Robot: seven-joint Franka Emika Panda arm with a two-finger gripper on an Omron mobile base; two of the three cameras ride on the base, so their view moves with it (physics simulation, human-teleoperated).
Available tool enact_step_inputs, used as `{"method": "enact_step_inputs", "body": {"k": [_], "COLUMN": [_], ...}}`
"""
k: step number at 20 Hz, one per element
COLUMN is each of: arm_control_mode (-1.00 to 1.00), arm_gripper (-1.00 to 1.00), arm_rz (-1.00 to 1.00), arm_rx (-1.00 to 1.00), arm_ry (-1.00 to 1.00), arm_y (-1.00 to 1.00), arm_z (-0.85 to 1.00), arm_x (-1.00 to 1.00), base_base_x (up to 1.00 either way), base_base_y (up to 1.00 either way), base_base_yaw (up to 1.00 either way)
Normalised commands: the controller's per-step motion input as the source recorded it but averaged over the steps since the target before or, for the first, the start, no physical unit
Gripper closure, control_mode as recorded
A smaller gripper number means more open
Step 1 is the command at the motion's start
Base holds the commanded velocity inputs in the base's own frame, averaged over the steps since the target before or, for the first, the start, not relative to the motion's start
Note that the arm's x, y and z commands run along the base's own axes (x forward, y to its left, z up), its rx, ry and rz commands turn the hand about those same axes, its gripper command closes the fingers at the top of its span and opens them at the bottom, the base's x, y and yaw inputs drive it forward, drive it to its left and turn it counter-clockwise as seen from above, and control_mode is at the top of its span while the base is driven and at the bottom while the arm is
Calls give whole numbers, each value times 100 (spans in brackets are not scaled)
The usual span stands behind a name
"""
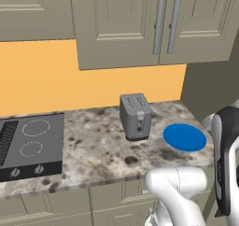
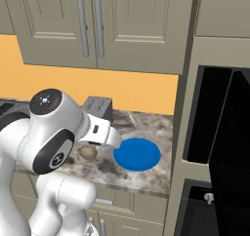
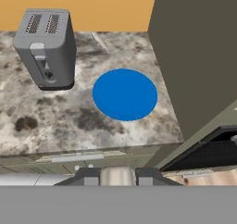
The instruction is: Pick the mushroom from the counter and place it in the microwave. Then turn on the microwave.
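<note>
The tan mushroom sits pinched between my two dark fingertips, with my gripper shut on it. In the right base view the mushroom hangs under my hand, in the air in front of the speckled counter, left of the blue plate. My gripper is in view there beside my own arm. The microwave is built into the tall cabinet on the right. Its dark glass door is swung open and its inside is black. In the hand view the counter lies below me.
A blue round plate lies on the counter near its right end. A grey toaster stands behind and left of it. A black cooktop is at the far left. Wall cabinets hang overhead.
</note>
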Motion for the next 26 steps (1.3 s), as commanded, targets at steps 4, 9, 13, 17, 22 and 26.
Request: {"method": "enact_step_inputs", "body": {"k": [4, 9, 13, 17, 22, 26], "arm_control_mode": [100, 100, 100, 100, 100, 100], "arm_gripper": [100, 100, 100, 100, 100, 100], "arm_rz": [0, 0, 0, 0, 0, 0], "arm_rx": [0, 0, 0, 0, 0, 0], "arm_ry": [0, 0, 0, 0, 0, 0], "arm_y": [0, 0, 0, 0, 0, 0], "arm_z": [0, 0, 0, 0, 0, 0], "arm_x": [0, 0, 0, 0, 0, 0], "base_base_x": [-20, -52, -58, -57, -59, -61], "base_base_y": [0, 0, 0, 0, 1, 2], "base_base_yaw": [0, 0, 0, 0, 0, -2]}}
